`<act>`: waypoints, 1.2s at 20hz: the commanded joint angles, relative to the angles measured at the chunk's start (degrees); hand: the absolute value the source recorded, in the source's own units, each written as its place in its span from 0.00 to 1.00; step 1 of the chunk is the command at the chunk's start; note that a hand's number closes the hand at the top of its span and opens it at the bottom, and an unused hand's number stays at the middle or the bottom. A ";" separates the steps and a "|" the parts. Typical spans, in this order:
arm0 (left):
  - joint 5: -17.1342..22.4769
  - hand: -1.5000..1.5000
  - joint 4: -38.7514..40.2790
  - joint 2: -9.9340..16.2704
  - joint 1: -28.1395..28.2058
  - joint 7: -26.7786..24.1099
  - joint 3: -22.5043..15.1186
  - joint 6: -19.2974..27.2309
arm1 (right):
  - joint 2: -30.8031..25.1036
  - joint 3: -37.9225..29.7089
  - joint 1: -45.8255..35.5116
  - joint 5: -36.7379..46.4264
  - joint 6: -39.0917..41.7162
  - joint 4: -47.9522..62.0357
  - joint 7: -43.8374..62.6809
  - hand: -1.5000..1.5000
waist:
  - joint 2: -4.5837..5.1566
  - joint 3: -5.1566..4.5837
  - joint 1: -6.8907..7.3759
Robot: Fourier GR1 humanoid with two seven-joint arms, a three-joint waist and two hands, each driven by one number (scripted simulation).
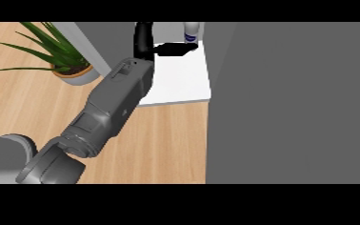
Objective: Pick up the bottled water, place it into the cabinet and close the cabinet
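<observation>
I see the left hand (151, 45) stretched into the cabinet (179, 76), black fingers (175, 48) straight, holding nothing, tips just beside the bottled water (191, 32). Bottle stands upright at the back of the flat white shelf, white w/ dark label. Grey door (281, 105) fills the right. Wood-grain worktop (162, 143), potted plant (60, 52) at left.

A home kitchen: a wooden counter (162, 143), a grey cabinet (281, 100) and a potted plant (60, 52).

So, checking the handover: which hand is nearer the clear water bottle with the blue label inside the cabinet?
Left. The left hand reaches just beside the bottle; the right hand is out of view.
</observation>
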 commanded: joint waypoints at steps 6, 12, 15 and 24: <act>1.14 0.00 -2.07 -1.93 1.53 -4.19 2.79 -7.69 | 0.00 -1.15 2.20 -3.60 0.46 -3.60 1.49 0.00 | -1.13 0.10 2.45; 1.34 0.00 -8.18 -2.30 5.06 -2.15 0.61 -8.21 | 1.12 1.09 -0.82 -3.06 -2.93 -5.55 6.67 0.00 | -1.71 0.11 4.27; 4.18 0.00 -13.86 -2.31 11.89 -2.85 -3.77 -7.74 | 1.21 2.38 0.60 -1.66 -2.80 -6.18 6.70 0.00 | -1.76 0.10 3.28; 8.91 0.00 -36.10 -2.32 23.91 2.90 -15.01 -10.96 | 2.27 5.59 1.82 -0.25 -4.99 -8.52 8.87 0.00 | -2.22 0.07 4.97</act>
